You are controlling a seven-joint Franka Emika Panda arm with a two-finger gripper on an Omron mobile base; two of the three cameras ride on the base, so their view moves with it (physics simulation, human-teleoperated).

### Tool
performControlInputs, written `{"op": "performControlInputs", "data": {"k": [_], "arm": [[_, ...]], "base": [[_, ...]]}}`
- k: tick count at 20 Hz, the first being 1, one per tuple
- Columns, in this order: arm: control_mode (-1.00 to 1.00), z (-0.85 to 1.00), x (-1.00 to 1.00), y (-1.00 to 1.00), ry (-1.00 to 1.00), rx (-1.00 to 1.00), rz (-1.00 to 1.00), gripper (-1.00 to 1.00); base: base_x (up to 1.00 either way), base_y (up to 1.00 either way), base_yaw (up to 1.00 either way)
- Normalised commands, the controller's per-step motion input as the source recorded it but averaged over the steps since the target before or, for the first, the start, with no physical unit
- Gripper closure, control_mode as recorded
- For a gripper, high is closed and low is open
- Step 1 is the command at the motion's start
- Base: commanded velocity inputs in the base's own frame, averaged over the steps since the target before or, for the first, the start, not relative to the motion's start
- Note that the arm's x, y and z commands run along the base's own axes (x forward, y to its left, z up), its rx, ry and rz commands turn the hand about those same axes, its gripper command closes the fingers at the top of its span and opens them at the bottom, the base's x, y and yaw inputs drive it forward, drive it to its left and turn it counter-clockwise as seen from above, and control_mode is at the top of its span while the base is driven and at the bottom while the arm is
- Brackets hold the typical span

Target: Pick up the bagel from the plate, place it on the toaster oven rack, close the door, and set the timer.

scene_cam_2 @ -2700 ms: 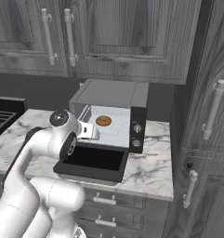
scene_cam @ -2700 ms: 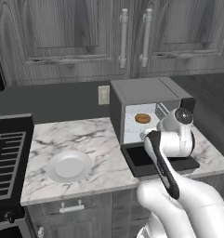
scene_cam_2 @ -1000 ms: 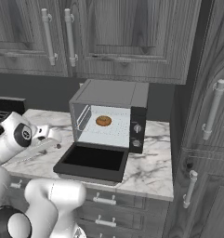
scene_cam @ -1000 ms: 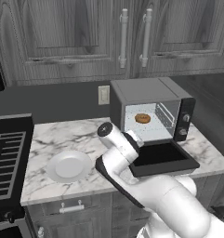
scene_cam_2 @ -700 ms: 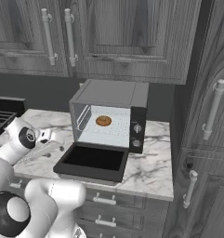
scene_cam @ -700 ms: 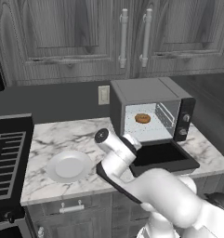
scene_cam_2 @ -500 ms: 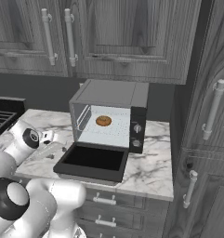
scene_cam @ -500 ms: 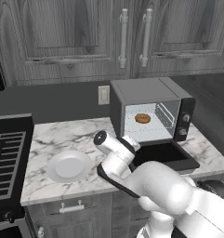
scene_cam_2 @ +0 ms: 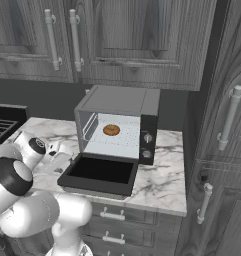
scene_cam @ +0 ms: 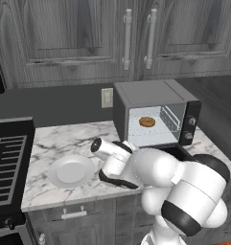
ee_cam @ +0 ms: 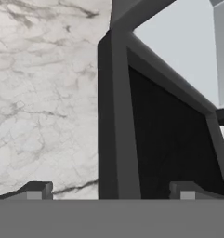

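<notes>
The bagel (scene_cam: 146, 121) sat on the toaster oven rack (scene_cam: 144, 134) inside the toaster oven (scene_cam_2: 119, 125), so the placing step looked done. The plate (scene_cam: 70, 171) lay bare on the marble counter (scene_cam_2: 162, 180), left of the oven.

Change: over the last few seconds the arm had swung away from the oven mouth and dropped low beside the left edge of the door (scene_cam_2: 99, 173), which hung fully open and flat in front of the oven. The bagel and door had not moved. That reads as lining up to push the door shut; timer not yet set.

In the hand view the gripper (ee_cam: 111, 190) had its two tips set wide apart, released, holding nothing, straddling the door's left frame edge with counter on one side and black window on the other.

Around: timer knobs (scene_cam_2: 147, 139) on the oven's right panel, black stove grates (scene_cam: 6, 162) far left of the oven, grey cabinets above. Nothing stood between gripper and door; the arm's own bulk sat close to the plate, a possible bump risk.
</notes>
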Motion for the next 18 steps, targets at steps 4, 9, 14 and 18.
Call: {"op": "performControlInputs", "data": {"k": [4,9,14,18], "arm": [[-1.00,-0.14,0.09,-0.05,0.04,-0.12,-0.07,-1.00],[-1.00,-0.04,0.06,-0.16,0.01,-0.12,-0.07,-1.00],[-1.00,-0.02,0.03,-0.24,0.00,-0.13,-0.05,-1.00],[-1.00,-0.02,0.00,-0.32,0.00,-0.13,-0.04,-1.00]], "base": [[0.00,0.00,0.00],[0.00,0.00,0.00],[0.00,0.00,0.00],[0.00,0.00,0.00]]}}
